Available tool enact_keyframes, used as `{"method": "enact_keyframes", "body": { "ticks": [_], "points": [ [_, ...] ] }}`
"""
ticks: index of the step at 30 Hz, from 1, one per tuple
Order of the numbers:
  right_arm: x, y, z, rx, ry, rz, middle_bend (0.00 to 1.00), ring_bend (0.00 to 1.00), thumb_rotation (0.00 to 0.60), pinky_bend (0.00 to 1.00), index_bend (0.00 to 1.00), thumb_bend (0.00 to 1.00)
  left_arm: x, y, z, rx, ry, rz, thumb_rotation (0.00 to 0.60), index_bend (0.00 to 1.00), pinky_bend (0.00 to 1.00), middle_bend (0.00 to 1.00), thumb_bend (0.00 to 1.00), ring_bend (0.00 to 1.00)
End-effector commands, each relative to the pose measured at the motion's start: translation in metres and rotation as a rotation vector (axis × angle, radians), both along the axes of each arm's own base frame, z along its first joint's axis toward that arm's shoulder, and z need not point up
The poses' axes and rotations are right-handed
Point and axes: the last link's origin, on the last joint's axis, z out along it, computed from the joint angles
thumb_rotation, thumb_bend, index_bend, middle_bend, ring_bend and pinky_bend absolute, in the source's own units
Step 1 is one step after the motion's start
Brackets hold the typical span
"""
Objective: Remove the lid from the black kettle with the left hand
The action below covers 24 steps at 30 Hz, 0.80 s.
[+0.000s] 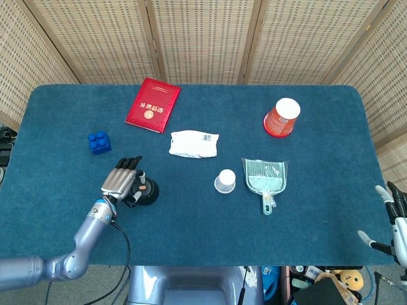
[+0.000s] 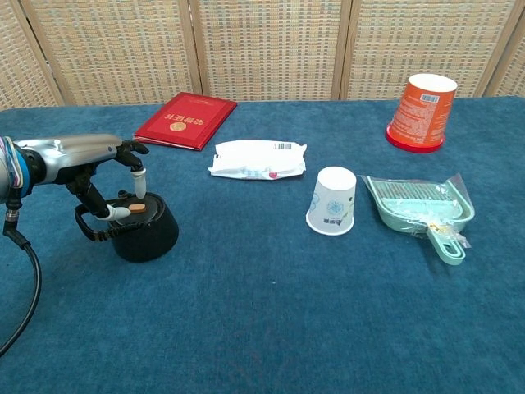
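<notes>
The black kettle [image 2: 146, 232] stands at the front left of the blue table, its handle [image 2: 85, 223] pointing left. Its lid [image 2: 138, 212] with an orange knob sits on top. My left hand [image 2: 97, 158] hovers over the kettle from the left, fingers apart; the thumb tip lies beside the knob and a fingertip [image 2: 139, 191] hangs just above the lid. From the head camera the left hand [image 1: 123, 180] covers the left half of the kettle [image 1: 148, 191]. My right hand [image 1: 395, 223] stays off the table's front right corner, holding nothing.
A blue brick [image 1: 98, 142] lies behind the left hand, a red booklet [image 2: 185, 120] further back. A white packet [image 2: 258, 158] sits mid-table, with a paper cup [image 2: 333, 201], a green dustpan [image 2: 420, 207] and an orange tub [image 2: 422, 112] to the right.
</notes>
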Motion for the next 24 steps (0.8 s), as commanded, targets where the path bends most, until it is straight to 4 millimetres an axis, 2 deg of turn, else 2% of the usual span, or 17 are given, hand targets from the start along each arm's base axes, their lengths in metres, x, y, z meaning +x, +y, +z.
{"method": "enact_keyframes", "body": {
  "ticks": [1, 24],
  "points": [
    [0.0, 0.0, 0.0, 0.001, 0.0, 0.0, 0.0, 0.0, 0.6, 0.0, 0.0, 0.0, 0.0, 0.001, -0.001, 0.001, 0.001, 0.003, 0.6, 0.44, 0.0, 0.0, 0.36, 0.0],
    [-0.002, -0.002, 0.0, 0.006, -0.008, -0.008, 0.0, 0.0, 0.6, 0.0, 0.0, 0.0, 0.001, 0.004, -0.012, -0.013, 0.02, 0.013, 0.6, 0.46, 0.0, 0.0, 0.36, 0.0]
  ]
}}
